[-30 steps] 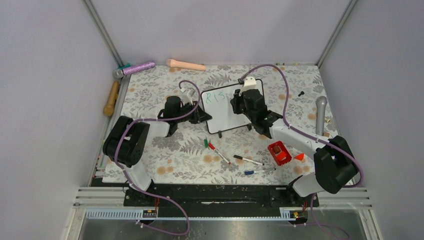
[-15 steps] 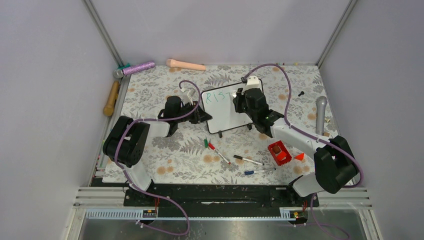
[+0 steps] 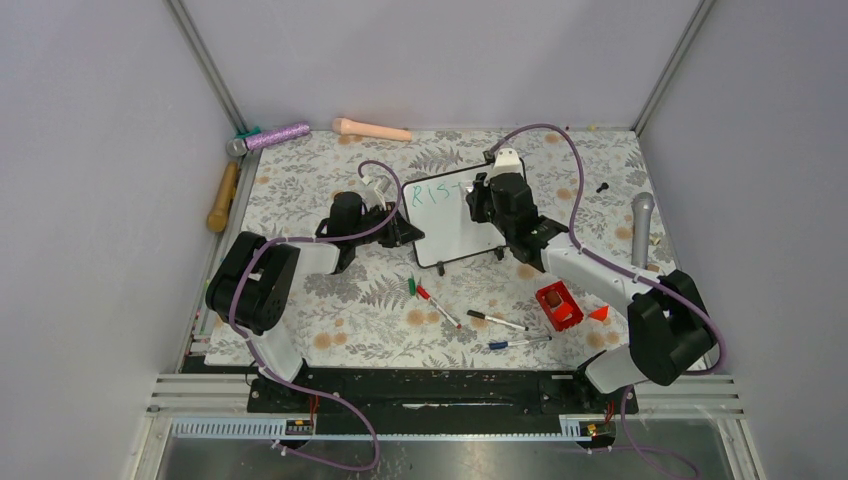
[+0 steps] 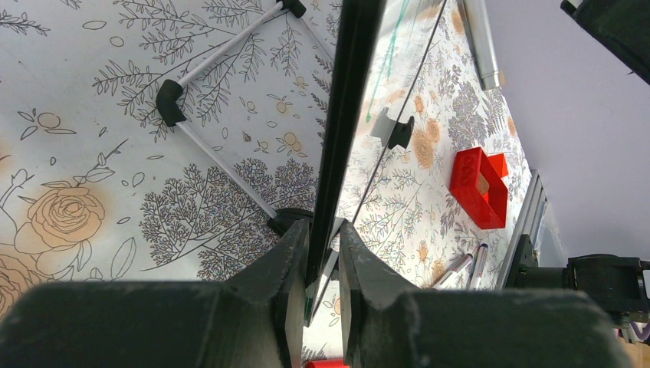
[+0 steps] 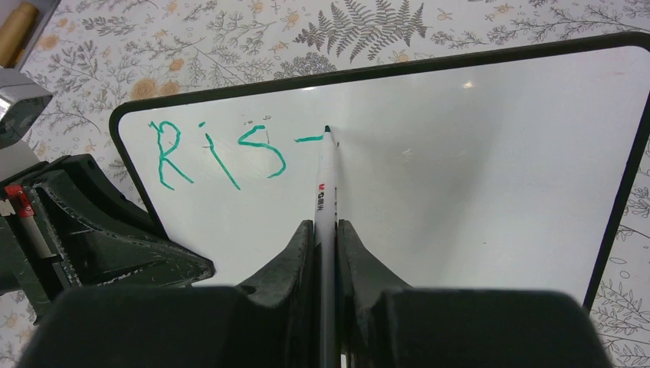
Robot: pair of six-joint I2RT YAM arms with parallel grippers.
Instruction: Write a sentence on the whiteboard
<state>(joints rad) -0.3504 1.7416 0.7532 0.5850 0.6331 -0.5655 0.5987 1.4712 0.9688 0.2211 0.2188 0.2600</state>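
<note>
Tightly, right fingers (image 5: 303,253) pinch marker (image 5: 325,192).

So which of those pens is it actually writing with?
Find the small black-framed white board propped mid-table. The right gripper at its face clamps a slim white-barrelled marker, its green tip on the board just after the green letters "Ris". The other pens lie loose on the floral tabletop nearer the arms.
</note>
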